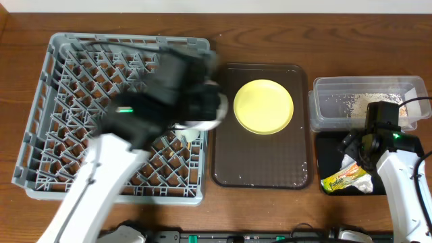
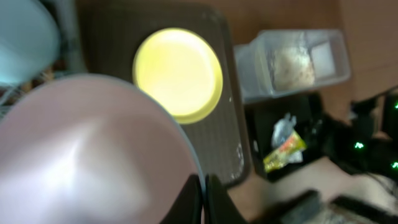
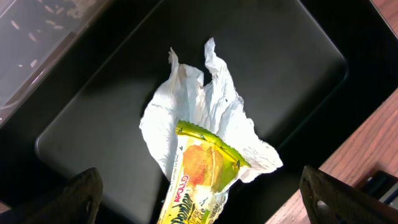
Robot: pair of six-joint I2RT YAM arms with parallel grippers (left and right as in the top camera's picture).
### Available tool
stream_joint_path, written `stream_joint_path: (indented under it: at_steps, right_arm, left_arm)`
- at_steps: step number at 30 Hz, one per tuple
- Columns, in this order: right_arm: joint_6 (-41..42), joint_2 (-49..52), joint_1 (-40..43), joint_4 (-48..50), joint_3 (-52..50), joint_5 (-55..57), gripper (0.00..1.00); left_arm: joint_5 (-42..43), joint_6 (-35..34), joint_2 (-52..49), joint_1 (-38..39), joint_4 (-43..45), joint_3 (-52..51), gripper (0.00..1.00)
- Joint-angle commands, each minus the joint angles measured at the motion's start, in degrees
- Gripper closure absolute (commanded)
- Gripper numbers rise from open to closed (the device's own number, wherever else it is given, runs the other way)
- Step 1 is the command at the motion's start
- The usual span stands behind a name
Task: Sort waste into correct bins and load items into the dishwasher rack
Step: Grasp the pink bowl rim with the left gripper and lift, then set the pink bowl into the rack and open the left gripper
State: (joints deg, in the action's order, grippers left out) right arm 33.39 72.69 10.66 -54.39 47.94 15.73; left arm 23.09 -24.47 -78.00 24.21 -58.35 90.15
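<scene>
My left gripper [image 2: 204,198] is shut on the rim of a white bowl [image 2: 87,155] and holds it over the right side of the grey dishwasher rack [image 1: 34,115]; arm and bowl [image 1: 197,125] are blurred in the overhead view. A light blue bowl [image 2: 25,37] shows at the left wrist view's top left. The yellow plate [image 1: 263,106] lies on the brown tray [image 1: 263,169]. My right gripper [image 3: 205,199] is open above the black tub [image 3: 292,74], which holds the crumpled napkin [image 3: 211,112] and the snack wrapper [image 3: 199,174]. Cup and chopsticks are partly in view in the rack.
The clear tub [image 1: 364,88] with rice-like scraps [image 1: 368,101] stands behind the black tub [image 1: 324,152] at the right. The brown tray sits between the rack and the tubs. The wooden table edge runs just right of the black tub.
</scene>
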Motion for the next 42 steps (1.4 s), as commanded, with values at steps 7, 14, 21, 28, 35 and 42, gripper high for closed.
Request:
stream_joint_path:
  at_steps: [7, 14, 21, 28, 35, 42]
  right_arm:
    - [-0.22, -0.46, 0.42, -0.04, 0.7, 1.18, 0.01]
    - [-0.22, -0.46, 0.42, -0.04, 0.7, 1.18, 0.01]
    - [-0.22, -0.46, 0.42, -0.07, 0.7, 1.18, 0.01]
    - [-0.22, -0.46, 0.42, -0.02, 0.7, 1.18, 0.01]
    - [-0.22, -0.46, 0.42, -0.02, 0.7, 1.18, 0.01]
    - [-0.22, -0.46, 0.42, -0.04, 0.7, 1.18, 0.01]
  left_arm:
    - [50.49, 21.62, -1.46, -31.41, -12.66, -2.21, 0.94]
    - [65.88, 31.8, -7.3, -43.28, -14.47, -8.83, 0.94]
    - [66.99, 35.15, -18.86, -48.24, -13.2, -11.67, 0.94]
    - [66.99, 34.4, -31.87, -49.31, -6.93, -11.67, 0.94]
    - [67.01, 34.82, -40.85, -53.46, -5.81, -11.67, 0.94]
    - [66.93, 35.19, -41.29, -54.03, -5.81, -11.87, 0.92]
